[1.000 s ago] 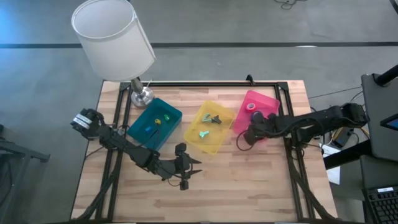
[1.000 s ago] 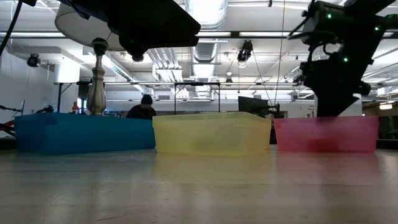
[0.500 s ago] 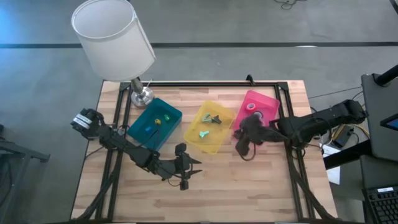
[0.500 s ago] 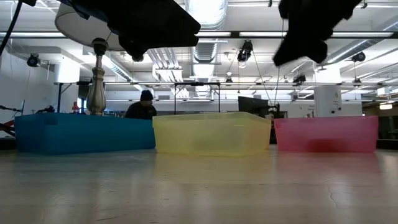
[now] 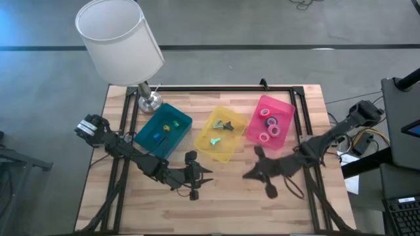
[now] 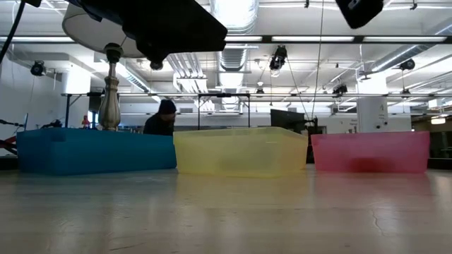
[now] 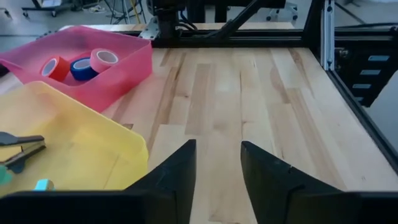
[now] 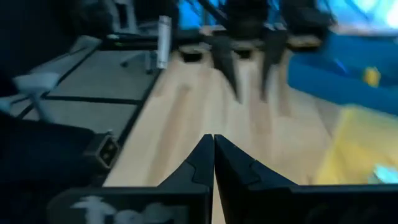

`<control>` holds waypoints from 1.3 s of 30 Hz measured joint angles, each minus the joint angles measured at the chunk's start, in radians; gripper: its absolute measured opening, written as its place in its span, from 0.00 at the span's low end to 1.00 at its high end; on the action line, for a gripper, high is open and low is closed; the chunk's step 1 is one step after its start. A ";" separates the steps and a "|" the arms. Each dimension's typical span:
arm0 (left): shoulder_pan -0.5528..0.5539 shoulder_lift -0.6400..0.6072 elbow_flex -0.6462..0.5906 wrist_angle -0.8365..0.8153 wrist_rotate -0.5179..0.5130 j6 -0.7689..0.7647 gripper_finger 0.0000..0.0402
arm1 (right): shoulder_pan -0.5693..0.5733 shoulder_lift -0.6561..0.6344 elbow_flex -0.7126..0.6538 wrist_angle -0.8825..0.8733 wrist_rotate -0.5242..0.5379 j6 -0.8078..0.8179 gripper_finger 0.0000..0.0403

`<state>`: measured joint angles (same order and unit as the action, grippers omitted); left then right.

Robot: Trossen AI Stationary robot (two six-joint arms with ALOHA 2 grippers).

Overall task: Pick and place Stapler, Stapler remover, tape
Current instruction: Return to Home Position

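- The small flat tape rolls (image 7: 81,67), red, blue and pink, lie inside the translucent pink plastic bin (image 7: 118,78).
- The right gripper (image 8: 213,139) hovers over the wooden table (image 5: 223,203) in front of that bin, jaws pressed together and holding nothing.
- The left gripper (image 7: 217,149) waits farther away, jaws spread.

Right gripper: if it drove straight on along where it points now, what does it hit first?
Most likely the left gripper. The right gripper, fingers shut, points across the bare table straight at it, and nothing shows between them. Whether their heights line up exactly is unclear.
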<state>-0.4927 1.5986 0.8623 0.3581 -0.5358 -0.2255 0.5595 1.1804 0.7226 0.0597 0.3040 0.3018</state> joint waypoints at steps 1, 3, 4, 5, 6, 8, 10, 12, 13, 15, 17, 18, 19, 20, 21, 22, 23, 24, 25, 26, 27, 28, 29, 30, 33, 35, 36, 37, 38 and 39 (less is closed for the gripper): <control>0.000 0.000 0.000 0.001 0.000 0.013 0.31 | 0.013 0.009 -0.012 0.041 -0.002 -0.032 0.02; 0.000 0.000 0.000 0.008 0.000 0.022 0.27 | 0.035 0.020 -0.036 0.097 -0.002 -0.093 0.02; 0.000 0.000 0.000 0.009 0.000 0.023 0.25 | 0.044 0.030 -0.047 0.118 -0.001 -0.112 0.02; 0.000 0.000 0.000 0.010 0.000 0.023 0.22 | 0.048 0.038 -0.056 0.144 0.000 -0.128 0.02; 0.000 0.000 0.000 0.009 0.000 0.025 0.20 | 0.052 0.046 -0.065 0.164 0.000 -0.140 0.02; 0.000 0.000 0.000 0.008 0.000 0.036 0.14 | 0.054 0.059 -0.078 0.202 0.001 -0.150 0.02; 0.000 0.000 0.000 0.009 -0.002 0.050 0.08 | 0.054 0.069 -0.083 0.221 0.001 -0.155 0.02; 0.000 -0.005 0.000 0.007 -0.004 0.071 0.03 | 0.054 0.081 -0.085 0.218 0.002 -0.171 0.02; 0.000 -0.011 0.000 0.006 -0.004 0.076 0.02 | 0.054 0.085 -0.085 0.215 0.002 -0.176 0.02; -0.002 -0.032 0.000 0.001 -0.008 0.087 0.02 | 0.054 0.086 -0.086 0.214 0.002 -0.182 0.02; -0.009 -0.060 0.000 -0.021 -0.016 0.102 0.02 | 0.054 0.086 -0.086 0.214 0.002 -0.182 0.02; -0.014 -0.078 0.000 -0.040 -0.022 0.111 0.01 | 0.054 0.086 -0.086 0.214 0.002 -0.181 0.02; -0.022 -0.100 0.000 -0.066 -0.032 0.116 0.01 | 0.054 0.086 -0.086 0.214 0.002 -0.182 0.02; -0.032 -0.122 0.000 -0.089 -0.054 0.118 0.01 | 0.054 0.085 -0.085 0.214 0.003 -0.182 0.02; -0.042 -0.148 0.000 -0.114 -0.082 0.119 0.01 | 0.054 0.085 -0.085 0.215 0.005 -0.182 0.02; -0.055 -0.172 -0.001 -0.142 -0.115 0.119 0.01 | 0.054 0.085 -0.085 0.215 0.006 -0.183 0.02; -0.072 -0.199 -0.004 -0.168 -0.152 0.120 0.01 | 0.054 0.085 -0.085 0.215 0.009 -0.183 0.02; -0.089 -0.225 -0.014 -0.185 -0.189 0.119 0.01 | 0.054 0.085 -0.085 0.215 0.011 -0.183 0.02; -0.107 -0.251 -0.029 -0.194 -0.226 0.120 0.01 | 0.054 0.084 -0.085 0.215 0.012 -0.183 0.02; -0.126 -0.277 -0.050 -0.196 -0.259 0.124 0.02 | 0.054 0.081 -0.085 0.214 0.012 -0.185 0.02; -0.145 -0.308 -0.075 -0.197 -0.283 0.127 0.02 | 0.054 0.076 -0.085 0.213 0.012 -0.194 0.02; -0.162 -0.338 -0.103 -0.196 -0.298 0.128 0.02 | 0.054 0.070 -0.085 0.214 0.012 -0.204 0.02; -0.176 -0.370 -0.133 -0.192 -0.306 0.128 0.03 | 0.054 0.062 -0.085 0.214 0.012 -0.213 0.02; -0.189 -0.402 -0.166 -0.185 -0.308 0.127 0.02 | 0.054 0.052 -0.086 0.214 0.012 -0.226 0.02; -0.211 -0.484 -0.283 -0.119 -0.308 0.123 0.01 | 0.051 0.021 -0.106 0.212 0.009 -0.263 0.02; -0.214 -0.535 -0.366 -0.040 -0.294 0.122 0.01 | 0.045 -0.004 -0.142 0.209 0.010 -0.276 0.02; -0.214 -0.561 -0.405 0.006 -0.291 0.123 0.01 | 0.038 -0.018 -0.162 0.209 0.009 -0.276 0.02; -0.214 -0.584 -0.443 0.045 -0.291 0.125 0.01 | 0.031 -0.036 -0.186 0.213 0.010 -0.267 0.02; -0.214 -0.607 -0.481 0.076 -0.292 0.127 0.02 | 0.020 -0.058 -0.214 0.217 0.011 -0.252 0.02; -0.214 -0.628 -0.514 0.110 -0.292 0.132 0.02 | 0.009 -0.080 -0.244 0.233 0.011 -0.237 0.02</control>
<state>-0.7063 0.9702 0.3484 0.4683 -0.8278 -0.0931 0.5684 1.1003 0.4781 0.2926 0.3155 0.0650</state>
